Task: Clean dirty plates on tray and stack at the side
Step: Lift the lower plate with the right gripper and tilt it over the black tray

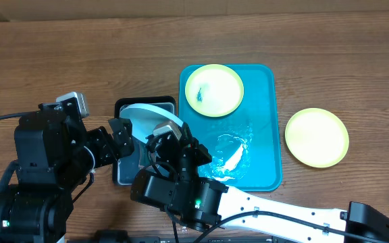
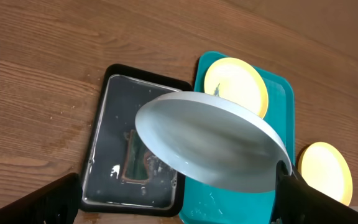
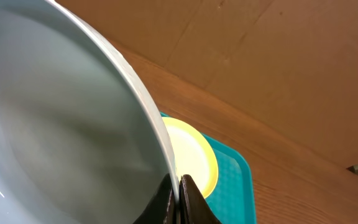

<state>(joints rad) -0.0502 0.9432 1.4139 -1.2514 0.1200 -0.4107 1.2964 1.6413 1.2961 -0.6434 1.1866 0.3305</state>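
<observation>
My right gripper [image 1: 171,135] is shut on the rim of the light blue plate [image 1: 150,116] and holds it tilted on edge over the black tray; the pinch shows in the right wrist view [image 3: 178,186]. The plate fills the left half of that view [image 3: 61,124] and also shows in the left wrist view [image 2: 210,146]. My left gripper [image 1: 119,138] is wide open and empty beside the plate, with its fingers on either side below it [image 2: 176,196]. One yellow-green plate [image 1: 213,90] with a small blue smear lies at the far end of the turquoise tray [image 1: 262,121]. The other yellow-green plate [image 1: 316,137] lies on the table to the tray's right.
A smaller black tray [image 1: 123,172] holding water stands just left of the turquoise tray; it also shows in the left wrist view [image 2: 114,143]. Wet streaks lie on the turquoise tray's near half [image 1: 231,155]. The table is brown wood [image 1: 80,54].
</observation>
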